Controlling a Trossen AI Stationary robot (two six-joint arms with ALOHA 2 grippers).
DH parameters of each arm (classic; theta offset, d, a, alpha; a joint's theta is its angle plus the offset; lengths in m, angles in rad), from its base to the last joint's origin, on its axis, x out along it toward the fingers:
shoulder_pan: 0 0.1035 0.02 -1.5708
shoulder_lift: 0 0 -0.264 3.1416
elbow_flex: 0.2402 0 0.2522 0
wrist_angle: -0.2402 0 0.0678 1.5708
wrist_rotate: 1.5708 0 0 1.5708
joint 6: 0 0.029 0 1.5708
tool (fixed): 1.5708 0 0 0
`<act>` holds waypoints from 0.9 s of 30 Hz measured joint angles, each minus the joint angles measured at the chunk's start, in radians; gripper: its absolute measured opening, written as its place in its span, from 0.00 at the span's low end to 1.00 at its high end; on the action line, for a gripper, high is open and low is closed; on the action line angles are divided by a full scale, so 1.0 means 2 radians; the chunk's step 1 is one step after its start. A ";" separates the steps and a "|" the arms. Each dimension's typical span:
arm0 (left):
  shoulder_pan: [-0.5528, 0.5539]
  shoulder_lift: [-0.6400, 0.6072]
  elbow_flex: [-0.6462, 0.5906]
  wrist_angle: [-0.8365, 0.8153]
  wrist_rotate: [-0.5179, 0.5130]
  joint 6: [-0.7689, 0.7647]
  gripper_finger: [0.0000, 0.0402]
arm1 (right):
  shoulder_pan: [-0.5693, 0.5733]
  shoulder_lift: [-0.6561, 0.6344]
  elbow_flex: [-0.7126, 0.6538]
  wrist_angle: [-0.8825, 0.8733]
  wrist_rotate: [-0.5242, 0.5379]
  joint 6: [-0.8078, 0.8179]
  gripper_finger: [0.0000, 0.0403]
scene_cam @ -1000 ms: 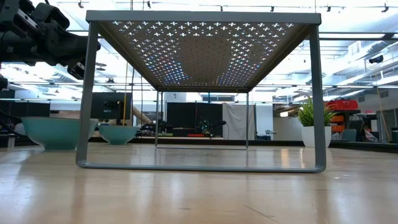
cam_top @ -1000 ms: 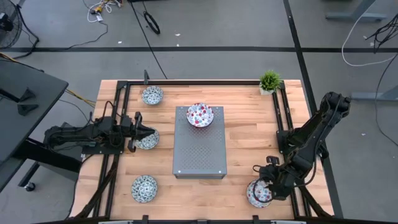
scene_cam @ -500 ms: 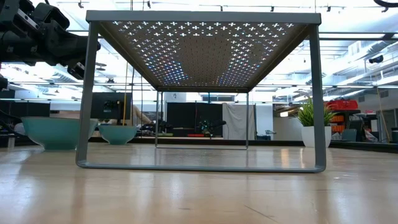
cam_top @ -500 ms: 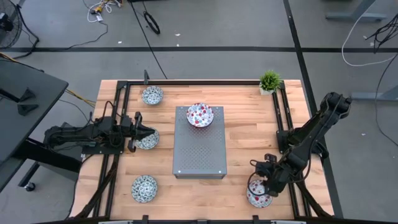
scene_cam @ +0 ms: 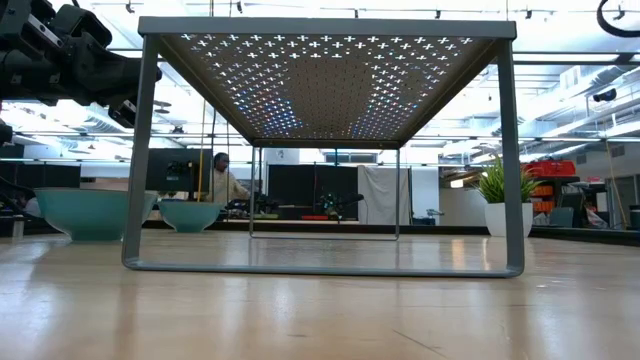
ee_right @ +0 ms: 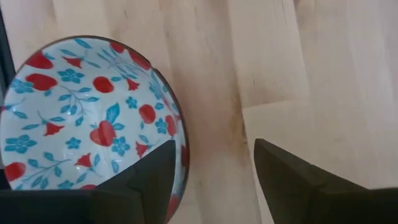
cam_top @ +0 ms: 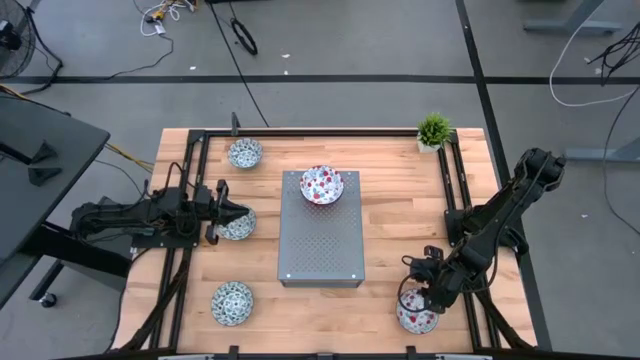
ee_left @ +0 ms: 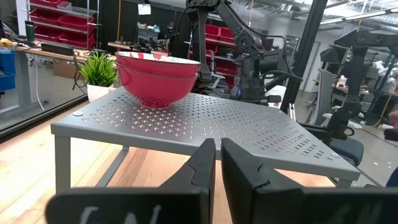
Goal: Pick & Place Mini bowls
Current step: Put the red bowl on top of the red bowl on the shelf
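The right gripper hung with fingers spread over a red-flowered mini bowl, its rim between them; the left gripper stayed out at nine o'clock, fingers clenched.

Grey floor all around the wooden table, crossed by dark tape lines, with loose cables lying beyond the table's far edge. A dark desk sits just off the table's left side, and a fan stands farther out on that side. Looking level across the tabletop, the room opens up behind it: strip lights on the ceiling, dark monitors, a pale curtain. A person sits back there. Red storage bins on shelves line the far wall.
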 joint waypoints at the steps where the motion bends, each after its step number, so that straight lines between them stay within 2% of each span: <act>1: 0.000 0.000 0.000 0.000 0.000 0.000 0.08 | 0.000 0.000 -0.001 0.000 0.000 0.000 0.55; 8: 0.000 0.000 0.000 0.000 0.000 0.000 0.08 | 0.000 0.000 -0.002 0.011 0.000 -0.011 0.53; 27: 0.000 0.000 0.000 0.000 0.000 0.000 0.08 | 0.000 0.000 -0.002 0.018 -0.010 -0.012 0.21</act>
